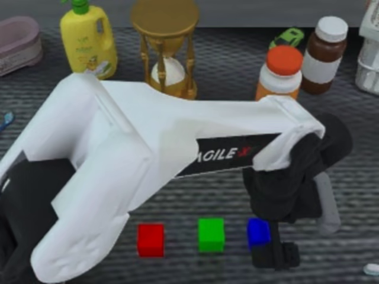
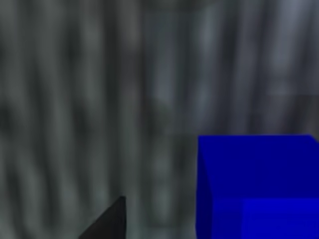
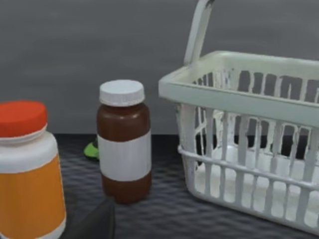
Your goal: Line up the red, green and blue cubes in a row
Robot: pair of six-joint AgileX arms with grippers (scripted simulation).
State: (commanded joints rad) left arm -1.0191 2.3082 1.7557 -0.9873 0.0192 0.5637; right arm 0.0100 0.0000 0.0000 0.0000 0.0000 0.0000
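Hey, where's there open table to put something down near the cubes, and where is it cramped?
Bare mat lies between the red cube and green cube, and at the table's right, beyond the left gripper beside the blue cube. The far edge is crowded: yellow bottle, hourglass, orange bottle, brown bottle, white basket.

On the surface [image 1: 237, 71], the red cube [image 1: 150, 239], green cube [image 1: 211, 234] and blue cube [image 1: 258, 232] sit in a row, left to right. The left tool [image 1: 273, 251] is just beside the blue cube. Behind stand an hourglass [image 1: 166, 44] and bottles.
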